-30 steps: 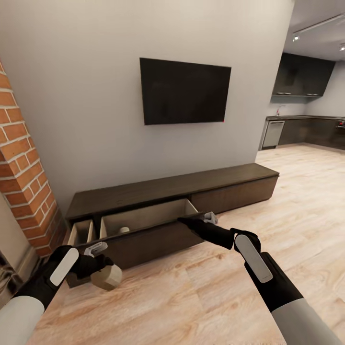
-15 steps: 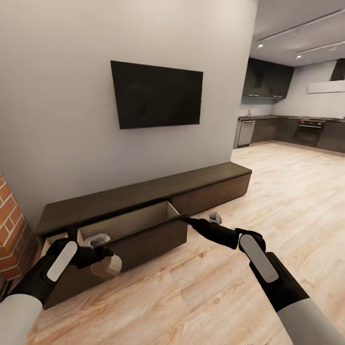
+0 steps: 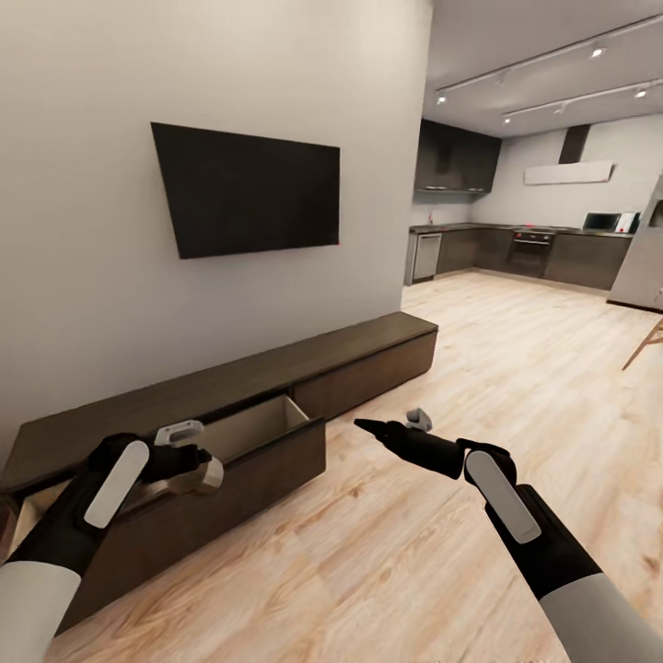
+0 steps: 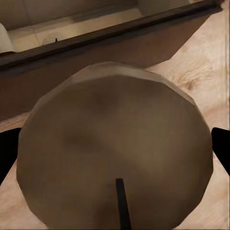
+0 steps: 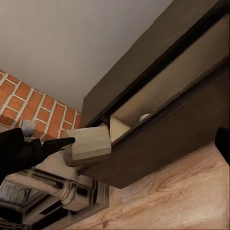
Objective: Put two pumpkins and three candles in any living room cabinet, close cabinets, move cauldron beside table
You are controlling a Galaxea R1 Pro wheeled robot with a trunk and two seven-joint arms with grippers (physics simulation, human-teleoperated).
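The cabinet point(image 3: 304, 354) is a long, low dark unit against the wall. One of its drawers point(image 3: 253, 425) stands pulled out, showing a pale interior. My left gripper point(image 3: 198, 460) is shut on a beige candle point(image 3: 213, 473) and holds it at the drawer's front edge. In the left wrist view that candle point(image 4: 115, 148) is seen end-on, with the drawer front point(image 4: 96, 52) behind it. The right wrist view shows the held candle point(image 5: 88, 143) and a pale candle point(image 5: 143, 117) lying inside the drawer. My right gripper point(image 3: 391, 425) hangs open over the floor, right of the drawer and apart from it.
A dark TV point(image 3: 249, 189) hangs on the wall above the cabinet. A second drawer point(image 3: 23, 516) is open at the cabinet's left end. Wooden floor point(image 3: 516, 368) runs right toward a kitchen point(image 3: 516, 249). A brick pillar point(image 5: 28, 103) stands by the cabinet's left end.
The camera has swung right, so the room has slid left. My left gripper has raised the held candle a little, to the drawer's front edge. My right gripper has come away from the drawer's corner.
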